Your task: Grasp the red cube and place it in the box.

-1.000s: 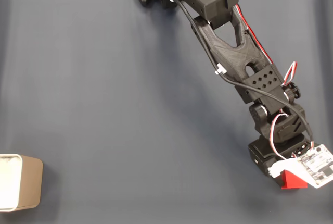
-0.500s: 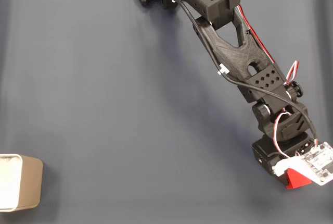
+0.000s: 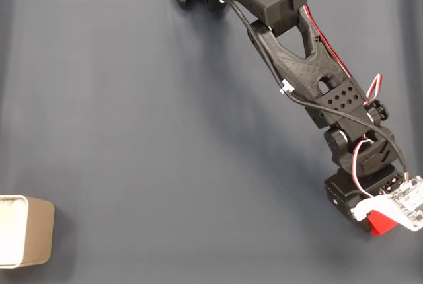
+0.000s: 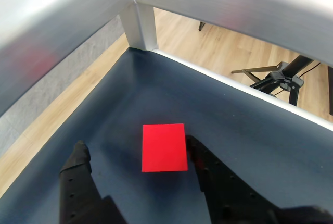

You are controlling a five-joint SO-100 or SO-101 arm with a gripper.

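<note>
Dark blue bench, and the red cube sits between the released tool's fingers, nearer the right one in the wrist view.

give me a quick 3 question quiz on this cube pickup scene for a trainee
1. True or false: the red cube lies between the fingers of the gripper.
2. In the fixed view the box sits at which edge? A left, B right, C top.
3. Fill in: the cube rests on the dark ____.

Key: 1 true. 2 A. 3 mat; one finger is at the cube's side, the other apart from it.
</note>
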